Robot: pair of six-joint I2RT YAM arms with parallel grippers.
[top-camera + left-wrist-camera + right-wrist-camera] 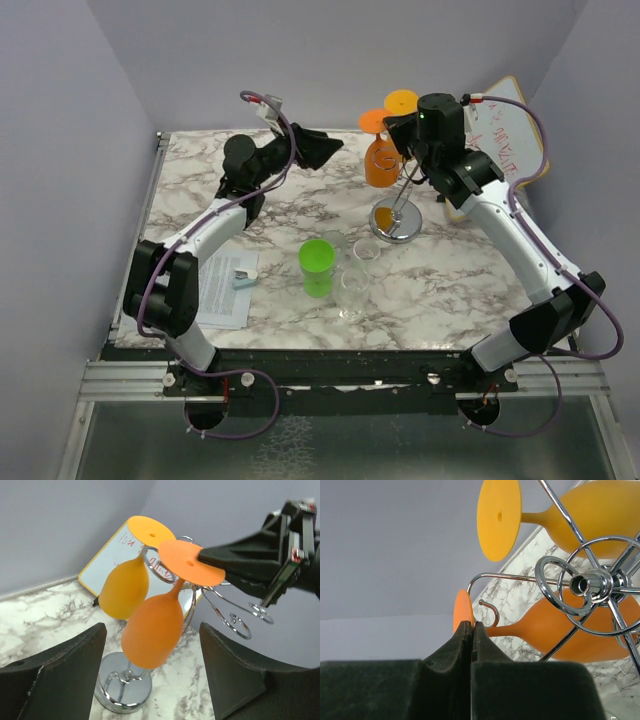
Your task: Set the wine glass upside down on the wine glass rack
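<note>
Orange wine glass (152,630), foot between right fingers (451,656)

The wine glass (152,630) is opaque deep orange plastic and hangs upside down on the wine glass rack (122,687), bowl mouth down and flat round foot (190,562) on top, lying across one of the wire arms. The rim of that foot sits between the closed tips of the right gripper (471,625). The bowl hangs beside the central post, above the base, slightly tilted. The rack is shiny silver wire: a round mirror-like disc base on the marble table, a thin upright post, and arms with curled ends (240,625) spreading from a hub (582,585). A second, yellower glass (124,587) hangs inverted from a neighbouring arm, just beside the first.
</note>
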